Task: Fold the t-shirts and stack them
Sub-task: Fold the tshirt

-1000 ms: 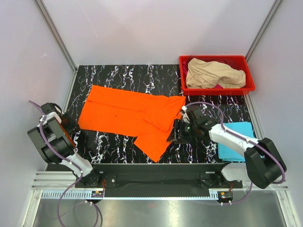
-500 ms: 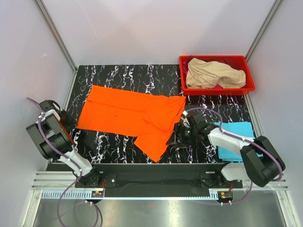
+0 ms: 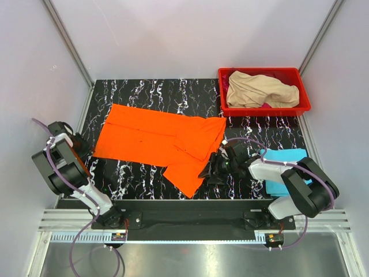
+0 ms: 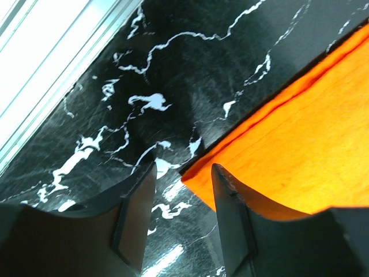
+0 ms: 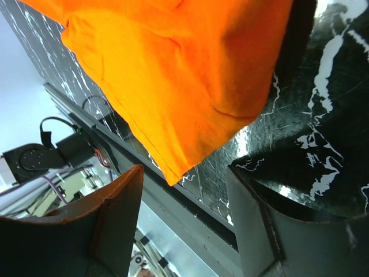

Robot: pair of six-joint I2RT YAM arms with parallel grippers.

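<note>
A bright orange cloth t-shirt (image 3: 155,138) lies spread out flat on the black tabletop with white marble lines (image 3: 144,92). It covers the left and middle of the tabletop. One part of it sticks out toward the near edge and ends in a point.

The left end effector (image 4: 181,173) is down low at the near left corner of the orange t-shirt. Its two dark fingers (image 4: 135,213) are apart, and it holds nothing. The corner of the orange cloth shows just past the gap.

The right end effector (image 5: 184,173) is down low too, just beside the pointed part of the orange t-shirt. Its fingers are wide apart and hold nothing. The tip of the orange cloth shows just past the gap. I cannot tell if a finger touches the cloth.

A light blue cloth t-shirt (image 3: 294,156) lies folded flat on the near right side of the tabletop. The right arm reaches over part of it.

A red plastic bin (image 3: 248,112) sits at the far right corner of the tabletop. A beige cloth t-shirt (image 3: 259,89) lies crumpled inside it. A little bit of magenta cloth t-shirt (image 3: 266,106) peeks out from under the beige one, at the near side of the bin.
</note>
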